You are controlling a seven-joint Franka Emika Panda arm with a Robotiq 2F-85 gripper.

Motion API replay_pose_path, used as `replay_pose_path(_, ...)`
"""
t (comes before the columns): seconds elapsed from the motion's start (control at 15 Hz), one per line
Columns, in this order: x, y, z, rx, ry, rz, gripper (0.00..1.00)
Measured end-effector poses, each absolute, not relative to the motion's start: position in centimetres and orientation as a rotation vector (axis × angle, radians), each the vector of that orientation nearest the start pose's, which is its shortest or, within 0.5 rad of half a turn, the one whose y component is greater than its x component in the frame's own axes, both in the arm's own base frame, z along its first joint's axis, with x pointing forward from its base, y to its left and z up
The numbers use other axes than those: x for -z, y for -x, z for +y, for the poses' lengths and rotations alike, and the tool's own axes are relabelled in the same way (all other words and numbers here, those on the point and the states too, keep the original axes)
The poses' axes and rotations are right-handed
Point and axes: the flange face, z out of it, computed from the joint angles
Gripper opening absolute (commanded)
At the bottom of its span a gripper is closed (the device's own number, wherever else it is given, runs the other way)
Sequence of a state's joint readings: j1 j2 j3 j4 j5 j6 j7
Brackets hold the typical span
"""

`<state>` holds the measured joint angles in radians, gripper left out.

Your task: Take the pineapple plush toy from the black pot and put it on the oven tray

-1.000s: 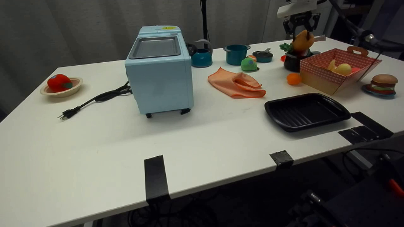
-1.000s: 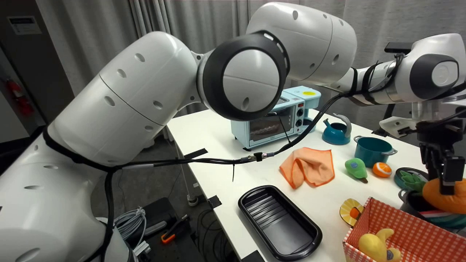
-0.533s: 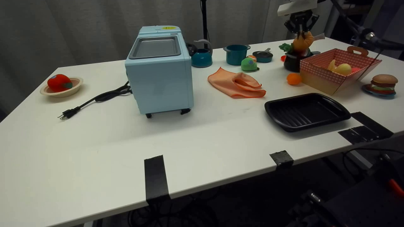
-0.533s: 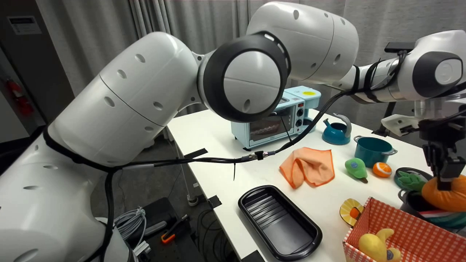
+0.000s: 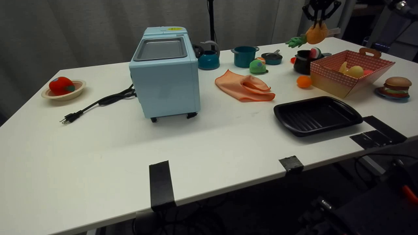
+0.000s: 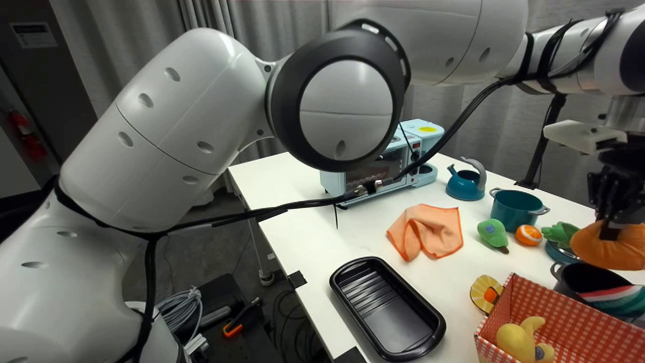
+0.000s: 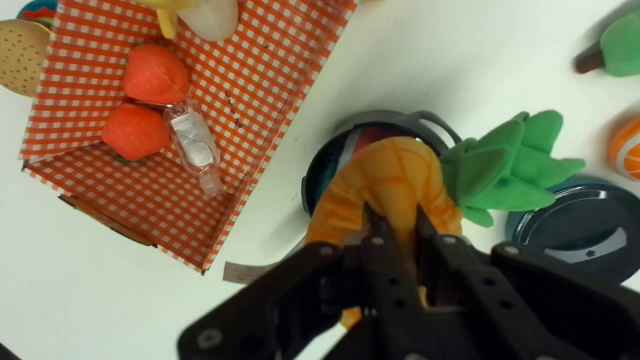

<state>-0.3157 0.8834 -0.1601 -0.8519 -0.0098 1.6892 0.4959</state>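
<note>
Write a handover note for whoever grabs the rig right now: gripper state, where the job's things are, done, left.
Gripper: pinching the orange body of the pineapple plush toy.
Where: toy hangs above the black pot, clear of its rim; a watermelon-patterned toy sits in the pot. Oven tray lies on the table, near the edge.
Done: toy grasped and out of the pot.
Left: carry it to the tray, lower, release. Probably stay high at first; the red-checked basket stands beside the pot.
</note>
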Motion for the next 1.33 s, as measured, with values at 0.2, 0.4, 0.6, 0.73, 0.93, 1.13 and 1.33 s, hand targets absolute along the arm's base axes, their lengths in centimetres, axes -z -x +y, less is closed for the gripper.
replay_pose_path(0.2, -41.2, -69.8, -30.5, -0.103, 2.912, 1.301, 0.03)
replay_pose_path(0.4, -43.4, -69.2, -29.4, -0.133, 2.912, 1.158, 0.03)
replay_pose_path(0.6, -45.1, -68.9, -28.0, -0.15, 2.927, 1.007, 0.03)
replay_pose_path(0.73, -46.0, -68.6, -27.2, -0.16, 2.94, 0.906, 0.03)
replay_pose_path(0.93, -46.8, -67.8, -25.8, -0.182, 2.959, 0.756, 0.03)
replay_pose_path(1.13, -47.2, -66.3, -24.5, -0.23, 2.967, 0.614, 0.03)
replay_pose_path(1.33, -47.2, -64.2, -22.8, -0.293, 2.963, 0.483, 0.03)
